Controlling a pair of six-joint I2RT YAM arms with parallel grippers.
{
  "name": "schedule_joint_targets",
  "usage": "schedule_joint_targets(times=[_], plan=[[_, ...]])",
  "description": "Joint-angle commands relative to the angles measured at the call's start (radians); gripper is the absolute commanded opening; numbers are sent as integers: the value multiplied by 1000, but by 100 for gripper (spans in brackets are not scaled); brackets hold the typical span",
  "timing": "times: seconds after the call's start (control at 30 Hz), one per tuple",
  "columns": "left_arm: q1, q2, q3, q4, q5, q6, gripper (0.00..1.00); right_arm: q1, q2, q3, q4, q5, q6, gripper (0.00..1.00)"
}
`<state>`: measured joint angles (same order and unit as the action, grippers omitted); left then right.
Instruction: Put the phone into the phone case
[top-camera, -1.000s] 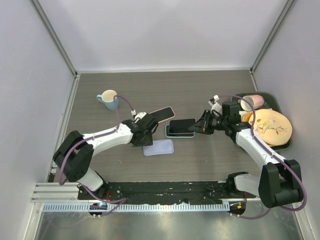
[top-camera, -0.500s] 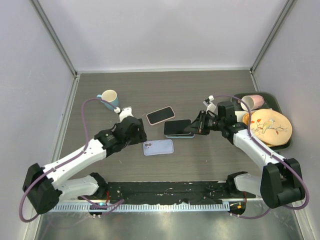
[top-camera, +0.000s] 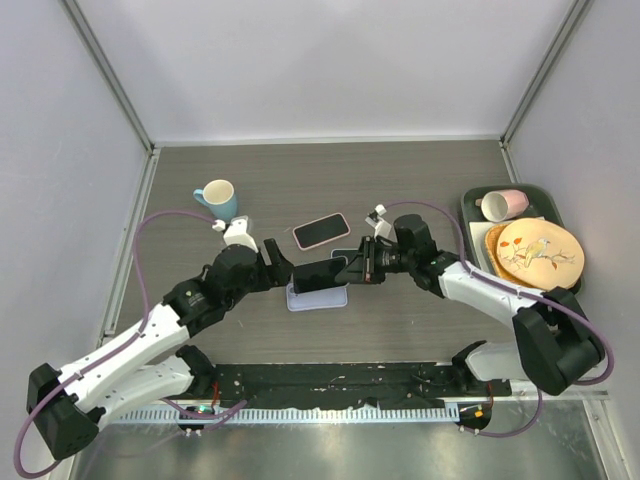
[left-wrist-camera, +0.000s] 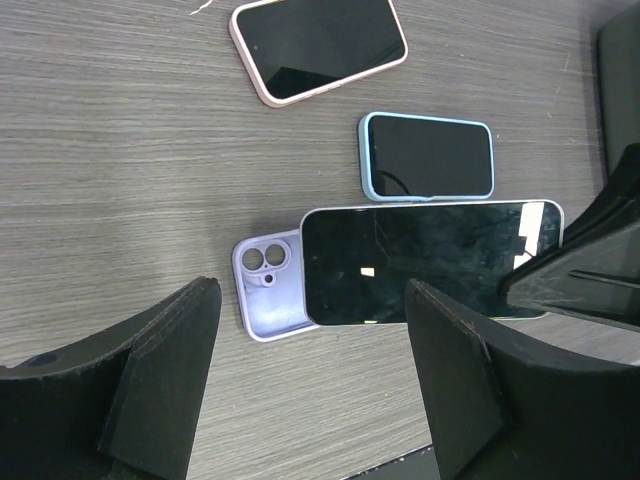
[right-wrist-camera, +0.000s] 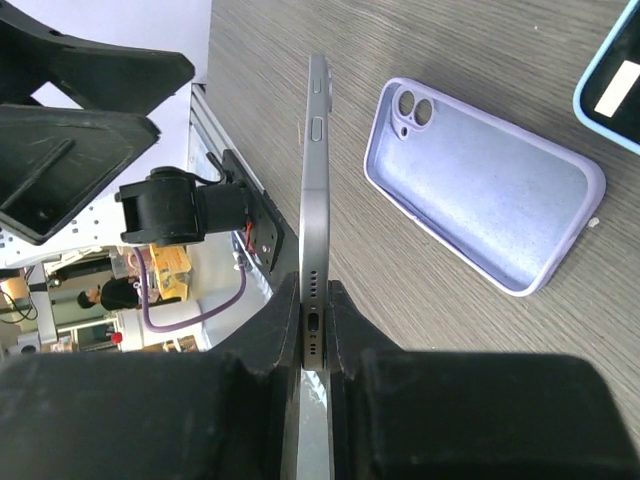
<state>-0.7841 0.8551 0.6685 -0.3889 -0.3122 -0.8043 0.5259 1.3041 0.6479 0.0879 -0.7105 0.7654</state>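
Right jaws on phone (right-wrist-camera: 316, 215); left wide, seemingly empty

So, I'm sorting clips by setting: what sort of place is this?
Probably a robotics lab cell: white panels box in the table, a metal rail runs along its near edge, and a mug sits out as a prop.

A dark wood-grain table (top-camera: 420, 180) is enclosed on three sides by plain pale walls (top-camera: 320, 70), joined at the far corners by metal posts (top-camera: 110, 80). Along its near edge a black rail (top-camera: 330, 378) and a strip of brushed metal (top-camera: 330, 445) are seen. The surface is lit softly and evenly.
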Motion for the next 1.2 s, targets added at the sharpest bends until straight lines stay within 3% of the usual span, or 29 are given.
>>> schedule_joint_targets(times=[0.0, 0.77, 1.17], plan=[[3, -21, -13, 77, 15, 24, 79, 19, 18, -16, 151, 9, 41, 1], [3, 67, -24, 124, 65, 51, 79, 46, 182, -102, 291, -10, 51, 1], [3, 169, -55, 107, 13, -3, 79, 49, 284, -129, 349, -3, 46, 1]])
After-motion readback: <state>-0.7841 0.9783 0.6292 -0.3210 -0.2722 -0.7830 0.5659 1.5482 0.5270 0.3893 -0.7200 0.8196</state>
